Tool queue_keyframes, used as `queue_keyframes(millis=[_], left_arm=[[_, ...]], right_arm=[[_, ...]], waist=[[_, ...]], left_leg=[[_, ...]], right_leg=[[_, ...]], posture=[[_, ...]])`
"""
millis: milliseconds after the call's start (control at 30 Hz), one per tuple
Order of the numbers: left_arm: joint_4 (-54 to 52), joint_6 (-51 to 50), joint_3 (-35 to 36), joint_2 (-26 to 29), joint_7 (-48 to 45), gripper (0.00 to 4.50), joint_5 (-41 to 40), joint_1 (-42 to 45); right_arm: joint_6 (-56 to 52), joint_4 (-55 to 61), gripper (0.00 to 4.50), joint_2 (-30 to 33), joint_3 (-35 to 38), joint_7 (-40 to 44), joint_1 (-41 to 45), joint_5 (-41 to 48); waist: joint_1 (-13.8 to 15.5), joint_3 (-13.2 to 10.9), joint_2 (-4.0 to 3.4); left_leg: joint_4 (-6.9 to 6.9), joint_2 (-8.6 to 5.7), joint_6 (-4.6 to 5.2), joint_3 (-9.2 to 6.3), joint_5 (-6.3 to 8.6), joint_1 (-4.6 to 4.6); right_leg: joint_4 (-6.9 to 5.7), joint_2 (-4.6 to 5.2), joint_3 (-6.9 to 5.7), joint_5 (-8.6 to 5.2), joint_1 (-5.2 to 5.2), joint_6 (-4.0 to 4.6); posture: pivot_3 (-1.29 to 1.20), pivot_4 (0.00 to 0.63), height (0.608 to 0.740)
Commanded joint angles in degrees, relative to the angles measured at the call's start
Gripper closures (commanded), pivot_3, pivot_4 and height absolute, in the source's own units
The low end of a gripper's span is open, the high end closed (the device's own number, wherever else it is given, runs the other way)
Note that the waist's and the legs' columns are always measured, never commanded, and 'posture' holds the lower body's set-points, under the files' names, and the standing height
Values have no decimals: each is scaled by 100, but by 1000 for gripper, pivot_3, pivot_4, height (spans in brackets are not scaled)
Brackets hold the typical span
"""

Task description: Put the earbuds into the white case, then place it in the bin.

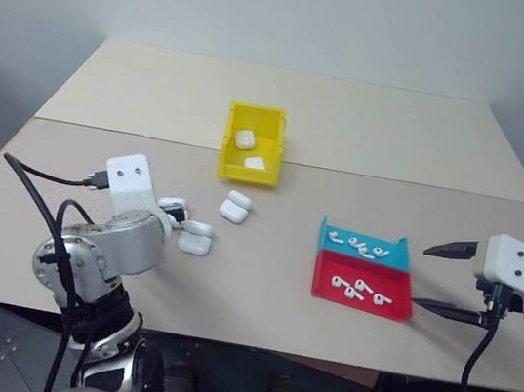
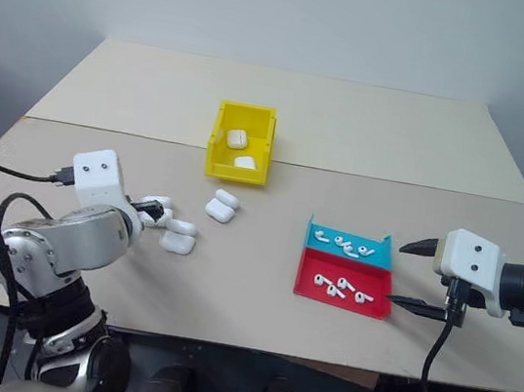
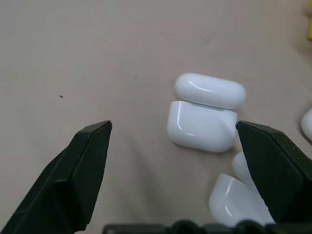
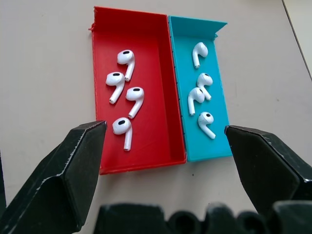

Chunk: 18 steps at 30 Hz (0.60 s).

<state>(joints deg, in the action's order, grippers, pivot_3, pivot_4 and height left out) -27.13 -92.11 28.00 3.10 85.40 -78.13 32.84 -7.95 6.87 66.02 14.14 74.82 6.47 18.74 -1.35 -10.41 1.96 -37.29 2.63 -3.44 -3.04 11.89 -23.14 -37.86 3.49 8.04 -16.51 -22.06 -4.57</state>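
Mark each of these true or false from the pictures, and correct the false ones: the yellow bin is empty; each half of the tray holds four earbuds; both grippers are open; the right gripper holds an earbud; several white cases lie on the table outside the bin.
1. The yellow bin is empty. False: two white cases lie in it.
2. The red half and the blue half of the tray each hold four earbuds. True.
3. The left gripper and the right gripper are both open. True.
4. The right gripper holds an earbud. False: it hangs empty over the tray.
5. Several white cases lie on the table outside the bin. True.
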Motion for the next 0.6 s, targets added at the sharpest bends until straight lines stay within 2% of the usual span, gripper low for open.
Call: queue_keyframes(millis=[33,167,267,367,600], left_arm=[[486,353,-351,824,306,47,-969,63],[904,1541,-1329,2111,668,47,-2557,-170],[991,2403,-2005,2813,710,47,-3230,-209],[992,2940,-2515,3200,692,47,-3473,-146],[1091,3475,-3209,3609,488,47,-3380,104]], right_arm=[[-43,132,0,1,108,-67,7,38],[-79,198,0,-41,159,-163,-83,38],[-84,241,0,-55,222,-221,-195,26],[-64,267,0,-41,299,-269,-319,12],[-78,344,0,-34,401,-352,-503,21]], waist=[[23,0,-1],[39,0,-1],[62,0,-1],[93,1,-2],[101,1,-2]], left_leg=[[1,0,0,-1,0,1],[3,1,-5,-2,-2,1],[4,1,-8,-1,-4,1],[5,1,-16,-3,-9,0],[12,1,-26,-3,-15,0]], right_leg=[[-2,0,0,0,-1,0],[-2,0,-1,0,-2,0],[-1,3,-2,0,-2,0],[-1,3,-7,1,-2,1],[5,2,-9,1,-2,2]], posture=[[0,150,740],[0,150,740],[0,150,740],[0,150,740],[0,150,740]])
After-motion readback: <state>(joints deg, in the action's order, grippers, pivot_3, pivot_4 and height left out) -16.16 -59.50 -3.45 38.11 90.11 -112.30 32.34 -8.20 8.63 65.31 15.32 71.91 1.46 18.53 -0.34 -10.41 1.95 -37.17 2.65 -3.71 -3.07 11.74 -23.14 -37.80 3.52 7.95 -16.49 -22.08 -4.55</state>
